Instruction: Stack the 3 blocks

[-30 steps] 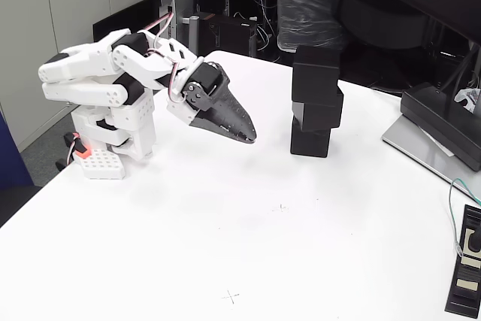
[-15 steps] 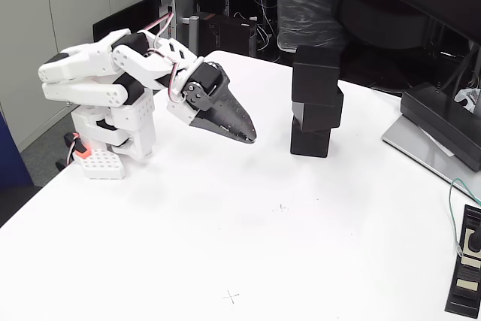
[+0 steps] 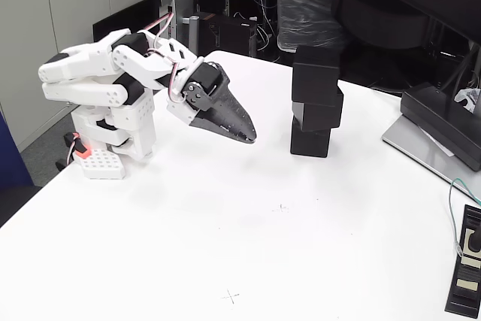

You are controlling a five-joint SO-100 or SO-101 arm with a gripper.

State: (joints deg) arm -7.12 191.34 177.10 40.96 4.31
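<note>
On table [image 3: 225, 231]: 3 blocks [image 3: 316, 103] stacked upright, skewed; hand [image 3: 249, 136] pinched closed, empty, apart

The flat black device [image 3: 467, 274] is cut off by the right edge of the fixed view, and its label is too small to be read. The counter [image 3: 225, 246] is cropped at the bottom and at the right. The top block [image 3: 316, 74] merges with the dark background, so its upper edge cannot be traced. The silver laptop [image 3: 428, 152] is partly covered by a dark object.
</note>
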